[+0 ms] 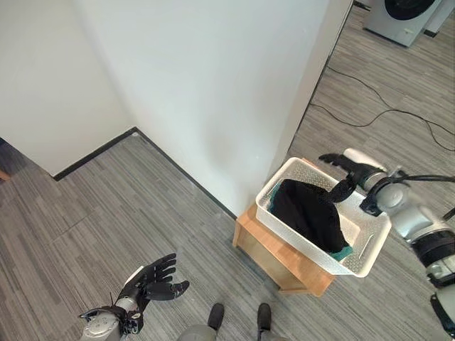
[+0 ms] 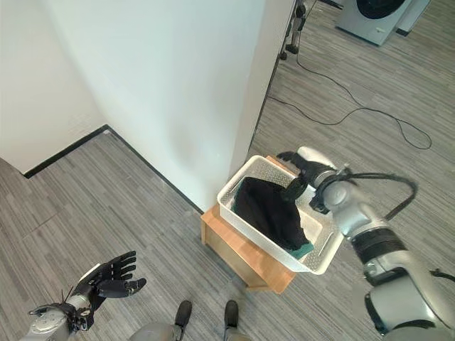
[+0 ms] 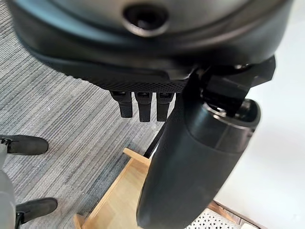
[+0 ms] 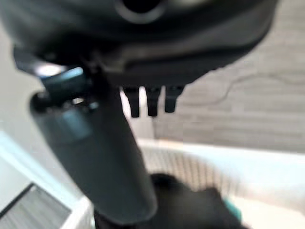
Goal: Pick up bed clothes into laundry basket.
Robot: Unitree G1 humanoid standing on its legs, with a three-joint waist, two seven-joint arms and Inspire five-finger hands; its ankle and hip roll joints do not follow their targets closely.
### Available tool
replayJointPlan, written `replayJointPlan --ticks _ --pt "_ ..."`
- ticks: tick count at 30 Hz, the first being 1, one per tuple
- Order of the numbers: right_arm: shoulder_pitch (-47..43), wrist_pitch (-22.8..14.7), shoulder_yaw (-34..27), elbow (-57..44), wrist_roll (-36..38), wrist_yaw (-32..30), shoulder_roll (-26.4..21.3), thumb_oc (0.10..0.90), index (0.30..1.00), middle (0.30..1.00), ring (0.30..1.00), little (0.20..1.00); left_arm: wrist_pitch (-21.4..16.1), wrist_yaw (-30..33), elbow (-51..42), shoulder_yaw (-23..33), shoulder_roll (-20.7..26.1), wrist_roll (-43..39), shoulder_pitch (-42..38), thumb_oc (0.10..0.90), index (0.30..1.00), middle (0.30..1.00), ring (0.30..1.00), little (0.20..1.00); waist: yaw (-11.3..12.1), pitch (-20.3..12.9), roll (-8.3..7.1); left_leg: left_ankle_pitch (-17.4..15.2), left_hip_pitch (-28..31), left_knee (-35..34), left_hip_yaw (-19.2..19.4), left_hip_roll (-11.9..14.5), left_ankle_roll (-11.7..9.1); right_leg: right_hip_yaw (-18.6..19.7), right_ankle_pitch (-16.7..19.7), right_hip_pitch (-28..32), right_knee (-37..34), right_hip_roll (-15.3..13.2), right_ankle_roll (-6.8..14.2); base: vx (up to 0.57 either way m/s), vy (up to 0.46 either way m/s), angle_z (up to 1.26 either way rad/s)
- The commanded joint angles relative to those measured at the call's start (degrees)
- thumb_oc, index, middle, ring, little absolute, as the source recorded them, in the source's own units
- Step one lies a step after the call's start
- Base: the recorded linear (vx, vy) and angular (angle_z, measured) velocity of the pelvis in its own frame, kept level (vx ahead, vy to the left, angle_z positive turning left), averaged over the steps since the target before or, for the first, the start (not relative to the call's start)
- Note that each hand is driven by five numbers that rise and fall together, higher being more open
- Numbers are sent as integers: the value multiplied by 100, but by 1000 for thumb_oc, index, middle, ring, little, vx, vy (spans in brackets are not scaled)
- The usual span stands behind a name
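White basket (image 1: 370,264) on wooden stool (image 1: 264,250) by wall, black cloth (image 1: 309,213) inside; right hand (image 1: 346,170) fingers straight over it, left hand (image 1: 151,279) spread, empty.

Laundry basket (image 1: 370,259) is set on a low wooden stand (image 1: 266,249), just beside the wall corner (image 1: 298,106). Clothes (image 1: 309,209) are piled in the basket. Right hand (image 1: 348,170) is positioned over the basket's far rim; left hand (image 1: 149,280) is held well apart, at lower left above the floor (image 1: 106,213).
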Motion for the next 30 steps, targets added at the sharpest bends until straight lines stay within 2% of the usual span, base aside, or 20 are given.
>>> replayJointPlan --ticks 1,3,5,7,10,11,12,14,16,18,20,21,22,23,24,25,27,28,29,30 --pt "-1185 -295 -672 -1061 367 -581 -1028 800 900 900 900 900 -335 86 -489 265 86 -78 -44 800 900 900 900 900 -83 -413 -138 -105 -204 -4 -88 -59 37 -115 -26 215 31 -47 95 0 0 0" --pt "-1049 -360 -892 -1341 495 -603 -1124 800 900 900 900 900 -338 86 -474 295 72 -71 -50 800 900 900 900 900 -96 -427 -153 -114 -189 -4 -81 -53 35 -112 -36 227 31 -45 98 0 0 0" --pt "-806 -743 -1457 -2300 1035 -737 -1225 800 900 900 900 900 -398 142 -460 424 -28 -114 -154 800 900 900 900 900 -187 -465 -156 -135 -158 -4 -65 -47 33 -103 -64 242 36 -47 103 0 0 0" --pt "-379 -1045 -1878 -2714 1538 -712 -1009 800 900 900 900 900 -470 201 -434 465 -111 -218 -234 800 900 900 900 900 -209 -484 -167 -145 -125 -4 -62 -41 37 -121 -87 262 72 -57 105 0 0 0" --pt "503 -1373 -2407 -3388 2251 -557 30 800 900 900 900 900 -647 386 -461 626 -287 -473 -336 800 900 900 900 900 -161 -490 -170 -83 -114 -4 -46 -41 56 -153 -115 171 363 -77 90 -44 -25 -1" --pt "1155 -1479 -2694 -3859 2346 -456 818 800 900 900 900 900 -777 529 -521 814 -444 -669 -413 800 900 900 900 900 -93 -486 -118 -28 -134 -4 -170 -27 66 -164 -305 56 780 -31 64 -24 -35 1" --pt "1206 -1462 -2729 -3895 2340 -451 835 800 900 900 900 900 -775 530 -523 803 -425 -670 -403 800 900 900 900 900 -95 -502 -133 -86 -105 -4 -188 -29 69 -182 -380 78 806 -33 61 -18 -39 2" --pt "2196 -1525 -3094 -4071 2605 -407 1466 800 900 900 900 900 -900 664 -474 796 -516 -861 -578 800 900 900 900 900 -255 -509 -47 100 -221 -4 -682 -75 96 739 -852 -20 1399 473 -49 -21 -29 62" --pt "3300 -1618 -3309 -4260 2818 -192 2143 800 900 900 900 900 -1070 776 -470 918 -779 -948 -648 800 900 900 900 900 -422 -594 -21 338 -321 -4 -1332 -184 28 1974 -1253 116 1850 1076 -123 -32 -53 177" --pt "4079 -1653 -3347 -4387 3156 -21 2692 800 900 900 900 900 -1301 934 -539 1066 -1008 -1037 -732 800 900 900 900 900 -468 -594 -65 525 -451 29 -1762 -298 -48 2566 -1297 259 1929 1388 -314 -126 -167 199" --pt "4453 -1613 -2999 -4241 3618 197 3071 800 900 900 900 900 -1482 1104 -710 1230 -1205 -933 -660 800 900 900 900 900 -275 -510 -124 707 -657 88 -2113 -411 -154 2312 -1261 399 1571 1326 -449 -251 -286 148" --pt "4623 -1638 -2795 -4144 3669 339 3202 800 900 900 900 900 -1521 1217 -786 1326 -1340 -829 -529 800 900 900 900 900 -244 -483 -167 850 -831 134 -2412 -504 -225 2096 -1252 521 1354 1302 -486 -273 -337 153" --pt "4686 -1639 -2687 -4136 3483 295 3153 800 900 900 900 900 -1536 1288 -786 1416 -1405 -756 -446 800 900 900 900 900 -192 -437 -198 914 -956 168 -2511 -526 -319 1888 -1183 561 1213 1283 -488 -232 -335 226" --pt "4639 -1630 -2558 -4050 3493 216 3110 800 900 900 900 900 -1623 1413 -931 1549 -1428 -674 -413 800 900 900 900 900 39 -314 -200 916 -1173 362 -2530 -596 -406 1615 -1121 567 1101 1210 -471 -378 -199 239" --pt "4544 -1661 -2374 -3988 3669 173 3103 800 900 900 900 900 -1630 1451 -857 1426 -1513 -789 -469 800 900 900 900 900 104 -138 -228 546 -1571 1191 -1779 -644 -297 1028 -1044 490 998 982 -428 -415 -76 227" --pt "4503 -1678 -2260 -3955 3596 178 3062 800 900 900 900 900 -1649 1433 -825 1388 -1462 -704 -443 800 900 900 900 900 193 -110 -289 226 -1628 1622 -1181 -502 -154 691 -951 430 884 784 -401 -431 2 232" --pt "4485 -1699 -2129 -3968 3544 74 3099 800 900 900 900 900 -1657 1418 -1016 1379 -1269 -373 -379 800 900 900 900 900 348 -62 -391 -216 -1602 2584 -757 -378 -80 50 -825 354 768 439 -369 -270 2 238" --pt "4438 -1750 -2054 -3925 3649 96 3138 800 900 900 900 900 -1723 1480 -1081 1408 -1151 -222 -411 800 900 900 900 900 342 -58 -427 -257 -1563 3014 -506 -187 -69 -366 -771 320 725 275 -381 -296 10 183" --pt "4409 -1763 -1968 -3835 3745 58 3167 800 900 900 900 900 -1762 1551 -1043 1426 -1067 -197 -525 800 900 900 900 900 252 -95 -445 -290 -1457 3136 -93 142 -64 -773 -779 295 724 185 -392 -216 6 207" --pt "4398 -1769 -1964 -3827 3746 59 3169 800 900 900 900 900 -1763 1551 -1039 1431 -1065 -197 -531 800 900 900 900 900 221 -105 -456 -262 -1478 3121 -116 126 -66 -800 -772 280 720 175 -392 -208 13 275"
